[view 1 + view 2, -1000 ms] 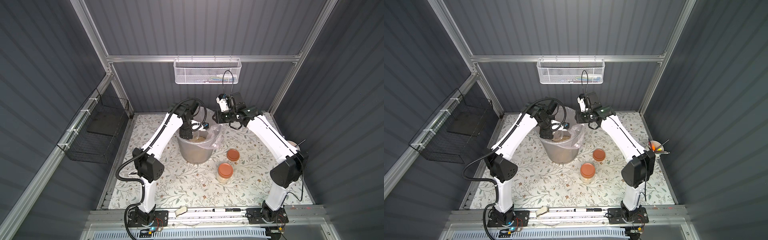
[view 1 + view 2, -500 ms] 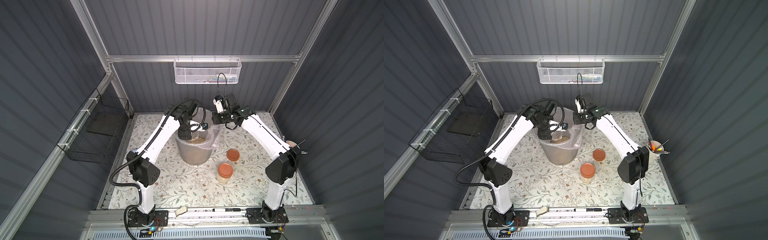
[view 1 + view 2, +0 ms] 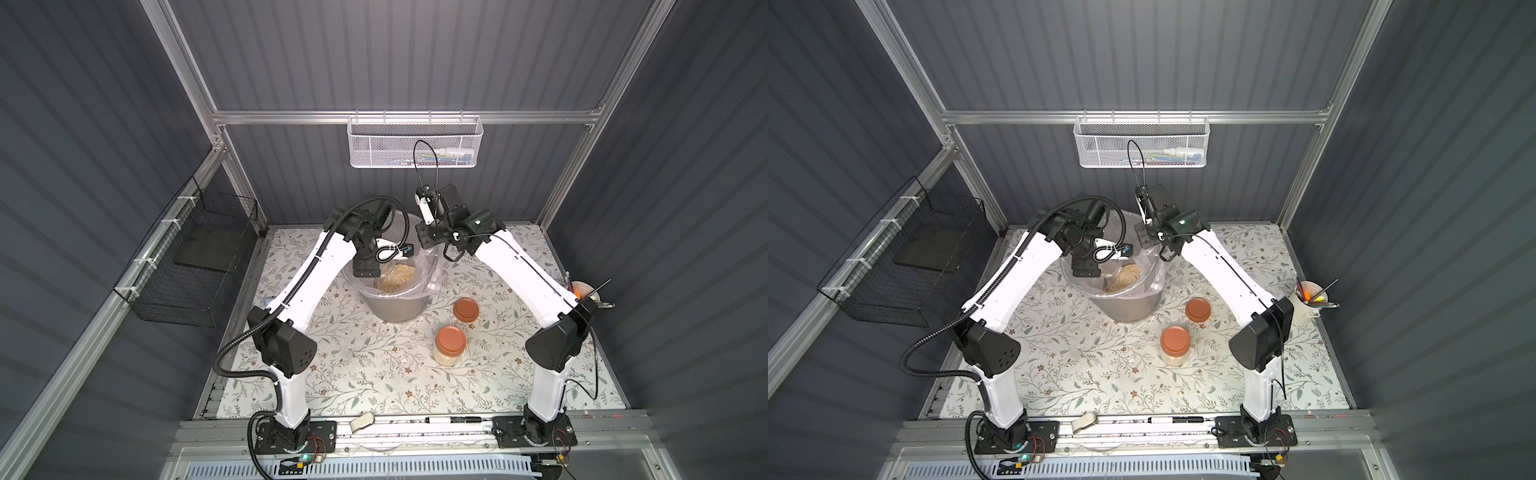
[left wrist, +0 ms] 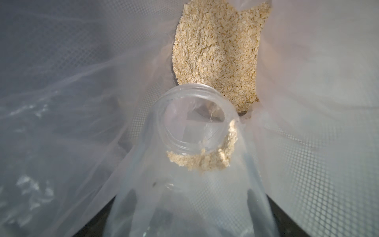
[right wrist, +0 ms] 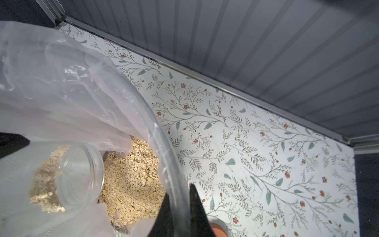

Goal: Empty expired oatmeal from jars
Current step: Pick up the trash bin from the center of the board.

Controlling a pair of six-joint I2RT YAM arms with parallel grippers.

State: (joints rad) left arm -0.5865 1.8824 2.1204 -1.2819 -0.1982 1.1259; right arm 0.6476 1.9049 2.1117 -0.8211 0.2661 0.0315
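One jar (image 4: 184, 180) all but emptied, and the right gripper (image 5: 179, 197) has just closed on the edge of the grey bin (image 3: 395, 307).
On the floral bench (image 3: 374, 374) the bin stands between both arms; the right gripper, already at the bin a second ago, has moved left and now pinches the clear liner (image 5: 71, 92) at the rim, probably to steady it. The left gripper (image 4: 190, 207) is clamped around the open jar, tipped mouth-down inside the bin. Most of its oatmeal (image 4: 217, 51) lies heaped in the liner; a small crescent clings at the jar's shoulder, so a shake looks needed. The second jar (image 3: 449, 347) waits lidded on the bench, oatmeal inside, beside a loose orange lid (image 3: 466, 309).
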